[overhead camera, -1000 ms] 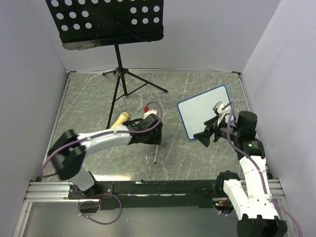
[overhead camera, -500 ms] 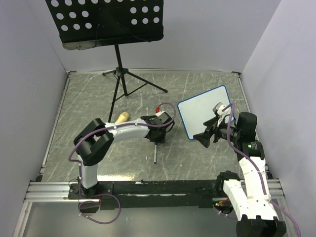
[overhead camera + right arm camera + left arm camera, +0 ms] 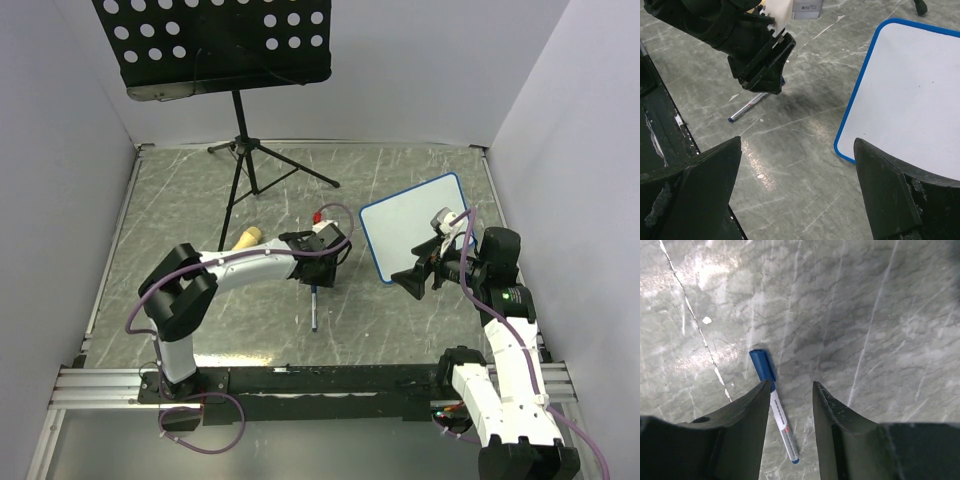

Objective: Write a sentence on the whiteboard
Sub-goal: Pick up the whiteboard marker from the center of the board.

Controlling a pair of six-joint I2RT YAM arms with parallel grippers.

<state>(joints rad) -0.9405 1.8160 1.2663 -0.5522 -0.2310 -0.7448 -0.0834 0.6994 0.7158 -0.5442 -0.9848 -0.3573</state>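
worktop (image 3: 180, 200) grey, marbled | black perforated music stand (image 3: 215, 45) upright at far side | blue-framed whiteboard (image 3: 415, 225) flat on worktop, right side, just beyond right hand (image 3: 410, 280) | right hand spread wide, gripping nothing | left hand (image 3: 791, 390) partly spread, gripping nothing, low over blue-capped marker pen (image 3: 776, 407) lying on worktop left of whiteboard

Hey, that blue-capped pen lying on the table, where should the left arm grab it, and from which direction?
Take the pen by its white barrel, just below the blue cap, coming straight down from above. It lies flat on the table, so probably only its long sides are free to pinch. Close the left end effector across its narrow width.
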